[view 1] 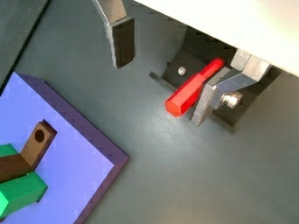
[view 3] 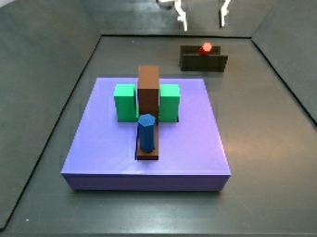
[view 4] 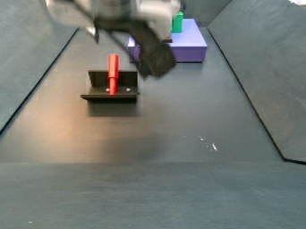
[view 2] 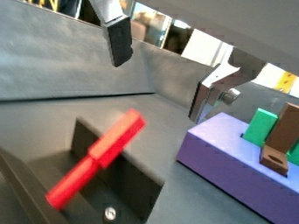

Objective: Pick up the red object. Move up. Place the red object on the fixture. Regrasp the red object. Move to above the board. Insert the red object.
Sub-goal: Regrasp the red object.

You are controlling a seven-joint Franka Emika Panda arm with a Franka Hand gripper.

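1. The end effector (view 3: pixel 202 13) hangs above the fixture (view 3: pixel 205 63) with its fingers (view 1: pixel 121 40) spread wide and nothing between them; the red object (view 3: pixel 206 48) sits below it, out of its hold.

2. In both wrist views the red object (view 1: pixel 194 86) lies propped on the fixture (view 1: pixel 177 66), one end up against the upright wall and the other slanting down over the base. In a wrist view one finger plate (view 1: pixel 219 93) stands just beside the raised end, though whether they touch I cannot tell.

3. In a side view the peg (view 4: pixel 114 73) shows as a slim red bar leaning across the dark bracket (view 4: pixel 110 92), well away from the board (view 4: pixel 189 42).

4. Handling, as a judgement: the peg looks rigid, very light and smooth-sided, so it should not deform but may slip or pivot if pinched near an end.

5. The regrasp probably wants the pads across the middle of the shaft (view 2: pixel 98 155), square to its long axis, clear of the fixture wall.

6. The board (view 3: pixel 147 135) with its green blocks (view 3: pixel 126 102), brown block (view 3: pixel 148 88) and blue cylinder (view 3: pixel 146 132) lies farther from the camera than the end effector in that side view.
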